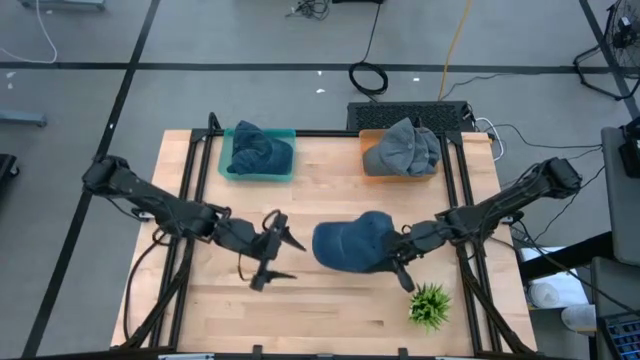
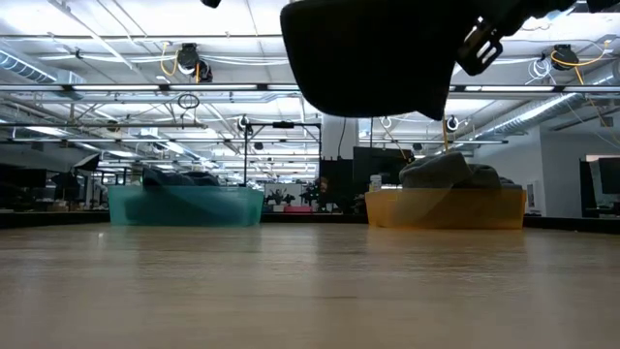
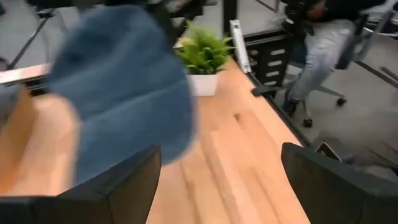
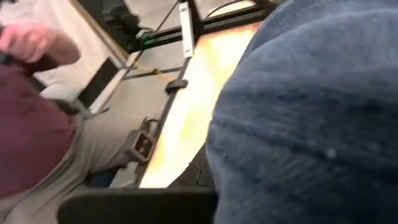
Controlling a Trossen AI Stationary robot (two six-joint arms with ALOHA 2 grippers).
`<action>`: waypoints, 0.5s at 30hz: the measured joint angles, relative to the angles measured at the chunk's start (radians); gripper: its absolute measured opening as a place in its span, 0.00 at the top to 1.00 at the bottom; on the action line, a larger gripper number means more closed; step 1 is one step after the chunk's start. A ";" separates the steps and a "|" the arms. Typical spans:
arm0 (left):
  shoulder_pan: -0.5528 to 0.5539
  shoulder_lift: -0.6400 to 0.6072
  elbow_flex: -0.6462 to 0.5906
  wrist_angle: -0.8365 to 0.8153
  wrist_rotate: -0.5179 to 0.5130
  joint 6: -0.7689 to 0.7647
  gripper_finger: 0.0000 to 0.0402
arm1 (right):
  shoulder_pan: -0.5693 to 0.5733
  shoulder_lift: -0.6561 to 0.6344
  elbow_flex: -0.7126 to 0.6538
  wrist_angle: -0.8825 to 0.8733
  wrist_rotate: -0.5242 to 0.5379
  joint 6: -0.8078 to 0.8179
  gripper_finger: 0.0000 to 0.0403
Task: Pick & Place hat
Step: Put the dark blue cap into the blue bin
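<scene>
The right gripper [image 1: 402, 262], just right of the frame's centre in the high view, is clamped shut on the edge of the blue hat [image 1: 355, 244], which hangs from it clear of the table [image 1: 330, 310]; in the low view the hat [image 2: 373, 53] shows as a dark mass at the top centre, well above the wood. The left gripper [image 1: 276, 248], left of centre in the high view, stands with its fingers spread wide and nothing between them, just beside the hat's left side without touching it; its wrist view shows the hat [image 3: 121, 93] at the upper left, beyond the two parted fingers [image 3: 127, 186]. Outward from there, a small green plant [image 1: 430, 305] sits near the lower right of the table. Along the table's upper edge a teal bin [image 1: 258, 152] holds a dark blue hat, and an orange bin [image 1: 400, 150] holds a grey hat. In the right wrist view a person in a maroon top [image 4: 28, 124] sits beside the table, at the left of that frame.
</scene>
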 joint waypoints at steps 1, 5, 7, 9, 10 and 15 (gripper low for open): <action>0.010 -0.016 0.000 -0.019 0.001 -0.006 0.15 | 0.000 0.005 0.000 0.003 -0.024 0.001 1.00; 0.062 -0.057 0.000 -0.055 0.005 -0.027 0.15 | 0.000 0.035 0.000 0.020 -0.094 0.000 1.00; 0.091 -0.071 0.000 -0.054 0.031 -0.035 0.15 | 0.002 0.057 0.000 0.067 -0.127 -0.003 1.00; 0.129 -0.078 0.000 -0.052 0.096 -0.045 0.15 | 0.002 0.086 0.012 0.102 -0.164 -0.030 1.00; 0.149 -0.078 0.000 -0.052 0.139 -0.060 0.15 | 0.002 0.104 0.021 0.113 -0.177 -0.047 1.00; 0.245 -0.069 0.000 -0.056 0.371 -0.126 0.15 | 0.005 0.205 0.134 0.114 -0.248 -0.145 1.00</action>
